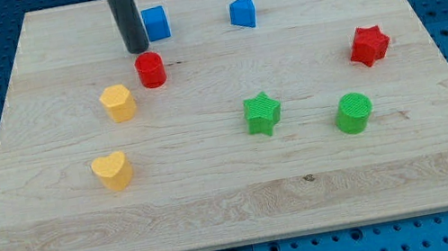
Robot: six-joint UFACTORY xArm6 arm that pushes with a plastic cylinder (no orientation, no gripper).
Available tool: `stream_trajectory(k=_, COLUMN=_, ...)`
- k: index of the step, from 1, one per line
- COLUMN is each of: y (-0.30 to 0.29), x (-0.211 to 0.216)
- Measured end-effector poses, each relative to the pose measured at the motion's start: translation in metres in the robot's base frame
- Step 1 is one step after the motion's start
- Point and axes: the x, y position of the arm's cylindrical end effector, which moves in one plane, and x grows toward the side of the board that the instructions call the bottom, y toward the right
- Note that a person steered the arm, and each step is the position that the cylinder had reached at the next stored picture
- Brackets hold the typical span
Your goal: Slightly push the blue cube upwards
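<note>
The blue cube (155, 23) sits near the view's top, left of centre, on the wooden board (237, 205). My tip (137, 49) rests on the board just left of and slightly below the cube, close to its lower left corner; I cannot tell if it touches. A red cylinder (150, 69) lies directly below the tip. The rod comes down from the view's top edge and passes just left of the cube.
A blue triangular block (243, 11) lies to the right of the cube. A yellow hexagonal block (118, 103) and a yellow heart (111, 171) lie at the lower left. A red star (368, 45), a green star (262, 114) and a green cylinder (353, 113) lie on the right.
</note>
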Motion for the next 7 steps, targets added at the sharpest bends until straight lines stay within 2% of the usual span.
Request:
stream_trajectory(k=1, y=0.019, x=-0.005)
stream_trajectory(k=2, y=0.022, x=-0.030)
stream_trajectory(k=4, y=0.025, x=-0.044)
stream_trajectory(k=7, y=0.061, x=0.015)
